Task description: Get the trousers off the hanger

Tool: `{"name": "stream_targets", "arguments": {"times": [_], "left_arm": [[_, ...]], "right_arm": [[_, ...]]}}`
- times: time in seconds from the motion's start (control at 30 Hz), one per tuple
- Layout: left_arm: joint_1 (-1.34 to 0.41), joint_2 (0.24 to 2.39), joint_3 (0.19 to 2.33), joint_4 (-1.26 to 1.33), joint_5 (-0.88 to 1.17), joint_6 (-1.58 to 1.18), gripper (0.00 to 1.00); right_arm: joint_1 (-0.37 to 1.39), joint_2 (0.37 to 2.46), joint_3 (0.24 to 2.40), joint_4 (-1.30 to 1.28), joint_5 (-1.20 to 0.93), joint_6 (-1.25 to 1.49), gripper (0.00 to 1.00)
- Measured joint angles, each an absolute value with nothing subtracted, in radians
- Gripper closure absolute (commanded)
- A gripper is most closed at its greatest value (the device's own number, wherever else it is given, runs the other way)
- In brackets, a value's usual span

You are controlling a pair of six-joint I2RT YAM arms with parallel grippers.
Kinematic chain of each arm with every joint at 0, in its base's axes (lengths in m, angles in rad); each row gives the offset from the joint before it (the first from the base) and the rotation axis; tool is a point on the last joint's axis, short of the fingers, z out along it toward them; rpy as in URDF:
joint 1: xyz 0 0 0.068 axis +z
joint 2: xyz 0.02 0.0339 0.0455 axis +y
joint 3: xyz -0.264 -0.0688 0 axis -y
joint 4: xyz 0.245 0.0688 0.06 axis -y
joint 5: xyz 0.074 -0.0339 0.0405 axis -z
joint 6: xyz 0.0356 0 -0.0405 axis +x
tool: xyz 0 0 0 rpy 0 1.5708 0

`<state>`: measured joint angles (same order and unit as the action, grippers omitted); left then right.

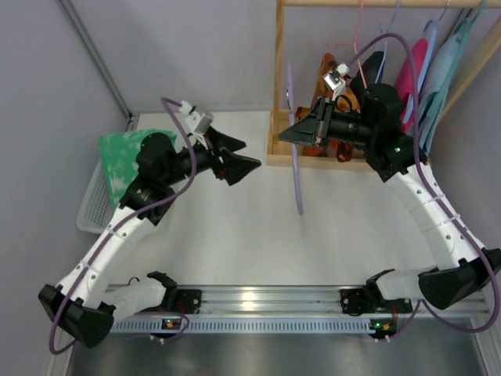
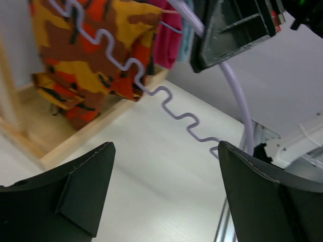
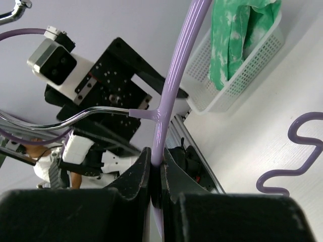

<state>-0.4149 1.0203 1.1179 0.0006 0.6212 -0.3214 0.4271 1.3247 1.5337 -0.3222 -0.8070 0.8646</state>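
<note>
Trousers [image 1: 117,160] partly hidden in basket [image 1: 90,206], hanger [image 1: 296,168] pinched

A white counter [image 1: 258,227] fills the middle of the top view, and the right wrist view shows a faint grain in its finish. At 9 to 10 o'clock, by its left edge, sits a white mesh basket [image 1: 92,205] with a green cloth [image 1: 125,153] bundled inside. At about 1 o'clock, close to the back wall, the base of a wooden rack [image 1: 291,159] stands on the surface. A silver rail [image 1: 258,298] runs along the 6 o'clock edge. It carries the left arm's base [image 1: 168,294] toward 7 o'clock and the right arm's base [image 1: 368,294] toward 5 o'clock.
</note>
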Motion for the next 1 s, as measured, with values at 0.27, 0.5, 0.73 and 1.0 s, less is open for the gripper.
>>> {"name": "stream_targets", "arguments": {"times": [0.27, 0.5, 0.73, 1.0], "left_arm": [[-0.709, 1.208, 1.204, 0.016, 0.587, -0.395, 0.13], [-0.746, 1.266, 1.214, 0.108, 0.582, -0.527, 0.19], [-0.762, 1.277, 1.214, 0.207, 0.579, -0.64, 0.22], [-0.773, 1.287, 1.216, 0.27, 0.553, -0.708, 0.3]], "right_arm": [[0.427, 1.273, 1.533, -0.33, -0.761, 0.873, 1.0], [0.416, 1.281, 1.534, -0.287, -0.764, 0.923, 1.0], [0.396, 1.317, 1.536, -0.208, -0.779, 0.983, 1.0], [0.388, 1.32, 1.536, -0.147, -0.779, 1.034, 1.0]]}}
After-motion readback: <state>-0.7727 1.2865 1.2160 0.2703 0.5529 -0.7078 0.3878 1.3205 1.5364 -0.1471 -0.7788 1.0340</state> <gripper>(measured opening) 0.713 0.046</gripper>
